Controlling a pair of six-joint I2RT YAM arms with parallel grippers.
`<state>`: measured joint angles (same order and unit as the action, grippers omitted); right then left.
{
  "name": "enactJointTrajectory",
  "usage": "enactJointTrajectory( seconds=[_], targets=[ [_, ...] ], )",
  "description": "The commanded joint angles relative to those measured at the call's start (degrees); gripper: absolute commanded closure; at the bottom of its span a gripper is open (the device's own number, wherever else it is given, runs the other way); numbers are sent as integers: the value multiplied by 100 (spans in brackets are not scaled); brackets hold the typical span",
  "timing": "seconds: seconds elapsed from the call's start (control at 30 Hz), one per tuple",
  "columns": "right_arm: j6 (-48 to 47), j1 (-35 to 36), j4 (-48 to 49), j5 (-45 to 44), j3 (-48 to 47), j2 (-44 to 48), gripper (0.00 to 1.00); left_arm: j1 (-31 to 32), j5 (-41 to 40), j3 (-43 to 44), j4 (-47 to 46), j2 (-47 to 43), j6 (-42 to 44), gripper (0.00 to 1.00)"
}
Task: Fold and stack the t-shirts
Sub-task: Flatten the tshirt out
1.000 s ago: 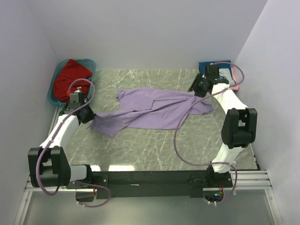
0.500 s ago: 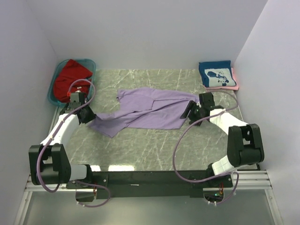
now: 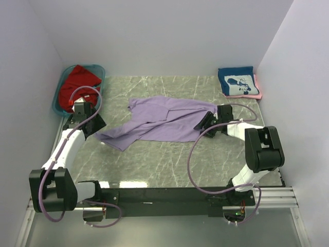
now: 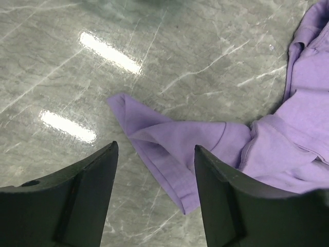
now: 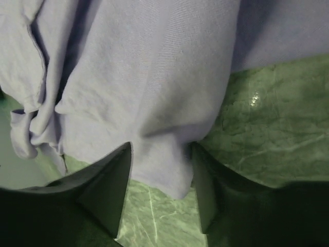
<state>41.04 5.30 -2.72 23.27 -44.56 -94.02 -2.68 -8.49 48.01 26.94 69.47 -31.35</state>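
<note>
Lavender cloth, soft and rumpled, made up one t-shirt (image 3: pixel 167 123) sprawled in long creases across the middle of the grey-veined marble counter (image 3: pixel 164 159). Four shirts showed in all: that one, one red shirt (image 3: pixel 77 82) bunched inside a single teal plastic tub (image 3: pixel 57 98) at ten o'clock, and at two o'clock one navy shirt (image 3: pixel 236 82) with a white graphic, folded square on one pink shirt (image 3: pixel 257 87). Two pincers worked the lavender shirt: the left pincer (image 4: pixel 155 149) stood parted and empty above its pointed eight o'clock corner, while the right pincer (image 5: pixel 160 146), also parted, straddled the hem at three o'clock, gripping nothing.
</note>
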Motion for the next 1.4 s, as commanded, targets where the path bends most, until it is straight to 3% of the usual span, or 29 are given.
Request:
enactJointTrajectory(
  seconds=[0.0,0.1,0.13,0.23,0.43,0.53,0.6,0.63,0.73,0.93,1.1,1.37],
  targets=[
    [-25,-29,255,73,-44,-64,46,-22,-56,-37,-207,-136,-81,34],
    [-43,32,150,-32,-376,102,65,-22,-39,-28,-207,-144,-81,35],
    [-69,67,62,-102,-509,120,76,-14,-30,-20,-207,-144,-81,35],
    [-210,339,-377,-435,-1194,59,89,-22,5,-28,-215,-145,-81,35],
    [-640,1252,-1563,-1297,-3224,-1064,92,-22,102,-11,-224,-136,-55,35],
    [-685,1473,-1872,-1325,-3910,-1610,93,-22,163,-37,-242,-144,-37,35],
    [-545,1500,-1855,-1368,-3808,-1516,91,-22,181,-55,-233,-136,-29,35],
    [-492,1492,-1794,-1421,-3658,-1392,80,-22,190,-46,-233,-127,-29,35],
    [-412,1264,-1627,-1729,-2824,-769,63,-22,251,-63,-233,-136,-29,34],
    [-298,385,-1047,-1405,-1083,322,46,-22,322,-46,-259,-171,-37,34],
    [-263,-169,-502,-860,-231,411,46,-22,339,-72,-259,-180,-37,34],
    [45,-433,255,-69,87,-116,47,-22,331,-72,-259,-162,-29,35]
  ],
)
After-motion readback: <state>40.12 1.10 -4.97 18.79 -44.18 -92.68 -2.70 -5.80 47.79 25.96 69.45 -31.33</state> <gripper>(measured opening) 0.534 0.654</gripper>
